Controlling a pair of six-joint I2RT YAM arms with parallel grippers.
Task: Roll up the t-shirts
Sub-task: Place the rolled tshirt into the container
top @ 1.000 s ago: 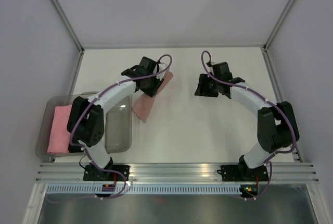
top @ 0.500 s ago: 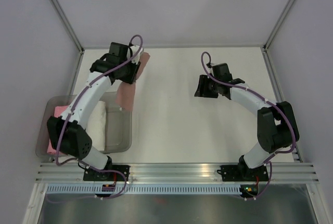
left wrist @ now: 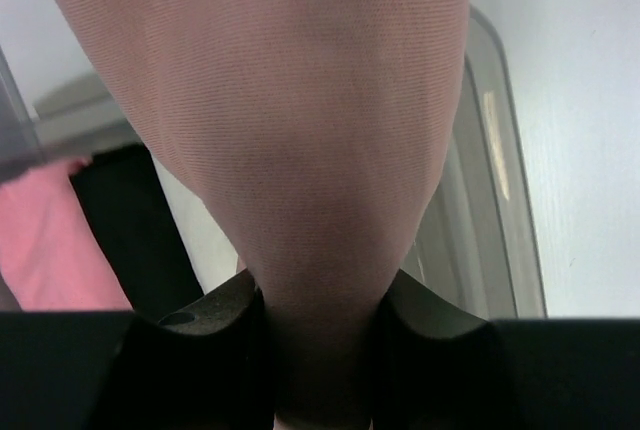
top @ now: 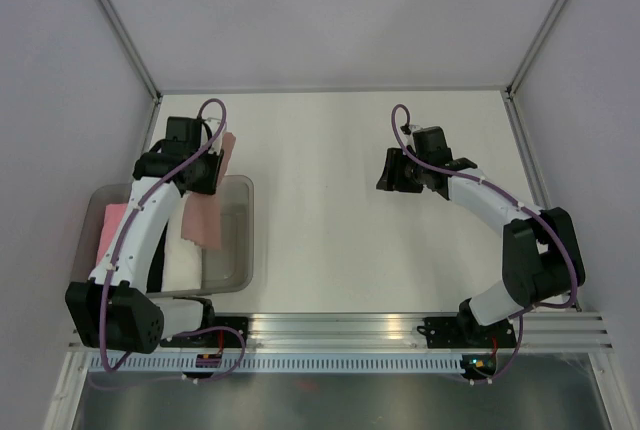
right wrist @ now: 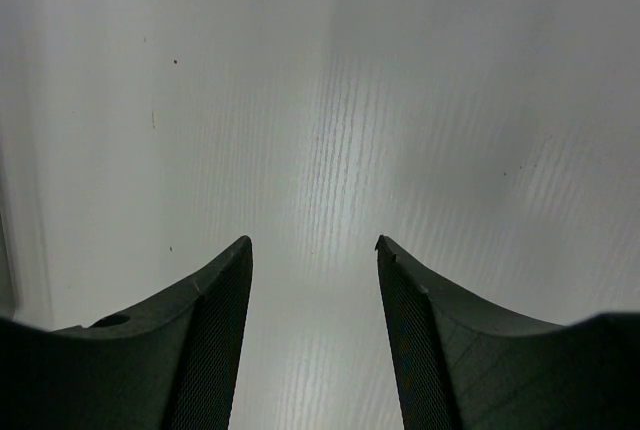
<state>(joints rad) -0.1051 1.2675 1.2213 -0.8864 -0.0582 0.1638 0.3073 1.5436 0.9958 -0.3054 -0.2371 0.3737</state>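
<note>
T-shirt (top: 208, 218), a dusty-rose bundle, clamped in left end effector (top: 212, 165) and hanging toward its 6 o'clock over clear bin (top: 246, 242) at tabletop (top: 330, 240) 9 o'clock. Probably stowing step: next calls for lowering beside white bundle (top: 112, 238), then unclamping. Right end effector (right wrist: 315, 285) fingers apart, toward 2 o'clock.

White table (top: 340, 220) carries a clear bin (top: 248, 245) at its left.
</note>
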